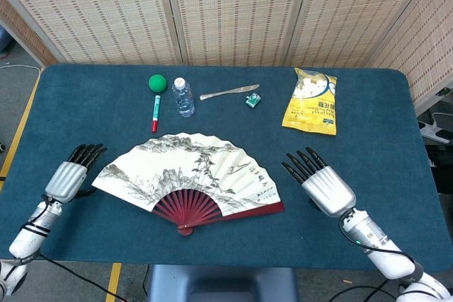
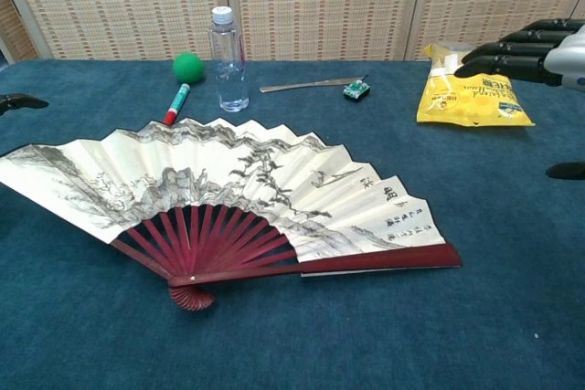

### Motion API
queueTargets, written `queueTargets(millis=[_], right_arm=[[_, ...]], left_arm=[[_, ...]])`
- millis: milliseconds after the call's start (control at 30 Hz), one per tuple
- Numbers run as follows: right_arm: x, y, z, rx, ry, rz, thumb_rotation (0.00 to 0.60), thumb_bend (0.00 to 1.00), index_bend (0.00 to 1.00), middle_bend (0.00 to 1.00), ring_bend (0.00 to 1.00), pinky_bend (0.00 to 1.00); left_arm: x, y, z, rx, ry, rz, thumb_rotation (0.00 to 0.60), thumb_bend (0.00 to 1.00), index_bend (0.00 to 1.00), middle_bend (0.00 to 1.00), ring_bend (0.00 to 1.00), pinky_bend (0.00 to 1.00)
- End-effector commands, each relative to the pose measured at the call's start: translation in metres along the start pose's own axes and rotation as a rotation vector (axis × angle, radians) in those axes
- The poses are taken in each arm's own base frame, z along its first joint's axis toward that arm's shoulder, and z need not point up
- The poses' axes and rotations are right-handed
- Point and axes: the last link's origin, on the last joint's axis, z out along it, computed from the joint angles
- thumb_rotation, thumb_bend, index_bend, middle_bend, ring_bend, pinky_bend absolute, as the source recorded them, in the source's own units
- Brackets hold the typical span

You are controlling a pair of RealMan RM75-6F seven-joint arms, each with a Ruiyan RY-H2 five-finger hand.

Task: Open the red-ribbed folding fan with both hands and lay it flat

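The folding fan (image 1: 187, 175) lies spread flat on the blue table, its white painted leaf fanned out and its red ribs (image 2: 215, 239) meeting at the pivot near the front edge. My left hand (image 1: 66, 177) hovers just left of the fan's left tip, fingers apart, holding nothing. My right hand (image 1: 322, 183) hangs to the right of the fan's red guard stick, also empty with fingers extended. In the chest view only the fingertips of the left hand (image 2: 20, 101) and the right hand (image 2: 530, 46) show at the frame edges.
Behind the fan stand a clear water bottle (image 1: 182, 97), a green ball (image 1: 157, 83) and a red-and-green marker (image 1: 155, 112). A metal knife (image 1: 226, 92), a small green item (image 1: 252, 100) and a yellow snack bag (image 1: 311, 101) lie further right.
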Motion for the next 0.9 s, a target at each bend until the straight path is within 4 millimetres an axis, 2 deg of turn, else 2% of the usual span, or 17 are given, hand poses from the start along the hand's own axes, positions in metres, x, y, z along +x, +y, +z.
queueTargets(millis=[33,300,400,500,633,733,800,900], right_arm=[[0.000,0.003,-0.003,-0.011,0.001,-0.003,0.571,0.12,0.00,0.00,0.00,0.00],[-0.009,0.015,-0.007,-0.049,-0.038,0.012,0.571,0.12,0.00,0.00,0.00,0.00],[-0.012,0.017,-0.007,-0.050,-0.042,0.016,0.570,0.12,0.00,0.00,0.00,0.00],[-0.014,0.016,-0.008,-0.045,-0.046,0.023,0.572,0.12,0.00,0.00,0.00,0.00],[-0.014,0.016,-0.010,-0.041,-0.040,0.035,0.571,0.12,0.00,0.00,0.00,0.00],[-0.015,0.017,-0.012,-0.042,-0.047,0.038,0.570,0.12,0.00,0.00,0.00,0.00],[-0.016,0.018,-0.014,-0.046,-0.049,0.043,0.569,0.12,0.00,0.00,0.00,0.00],[-0.015,0.020,-0.016,-0.056,-0.034,0.055,0.571,0.12,0.00,0.00,0.00,0.00]], left_arm=[[0.009,-0.008,-0.004,0.070,-0.048,0.109,0.600,0.40,0.00,0.00,0.00,0.00],[0.032,0.005,-0.035,0.127,-0.392,0.006,0.600,0.42,0.00,0.00,0.00,0.07],[0.043,0.014,-0.039,0.125,-0.462,-0.013,0.600,0.43,0.00,0.00,0.00,0.08],[0.044,0.016,-0.044,0.131,-0.569,0.040,0.600,0.45,0.00,0.00,0.00,0.08],[0.043,0.022,-0.041,0.135,-0.625,0.080,0.600,0.46,0.00,0.00,0.00,0.08],[0.045,0.023,-0.034,0.131,-0.595,0.143,0.600,0.46,0.00,0.00,0.00,0.07],[0.050,0.025,-0.029,0.136,-0.457,0.197,0.600,0.46,0.00,0.00,0.00,0.06],[0.056,0.039,-0.026,0.125,-0.293,0.117,0.600,0.46,0.00,0.00,0.00,0.04]])
